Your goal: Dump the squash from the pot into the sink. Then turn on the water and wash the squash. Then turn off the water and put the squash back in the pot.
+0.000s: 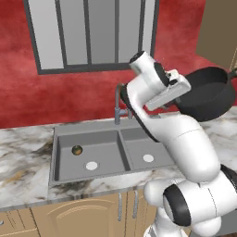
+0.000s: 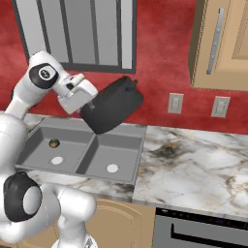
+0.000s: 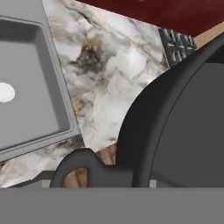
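Below and left of the end effector (image 1: pixel 183 89), the squash (image 1: pixel 77 150) already lies in the left basin of the sink (image 1: pixel 88 173), so the pot (image 1: pixel 207 94) looks emptied. Best to swing it level and set it on the bench (image 2: pixel 193 160) to the right, clear of the faucet (image 1: pixel 118 104). Its jaws are pinched partway on the pot's handle, holding it tilted aloft.
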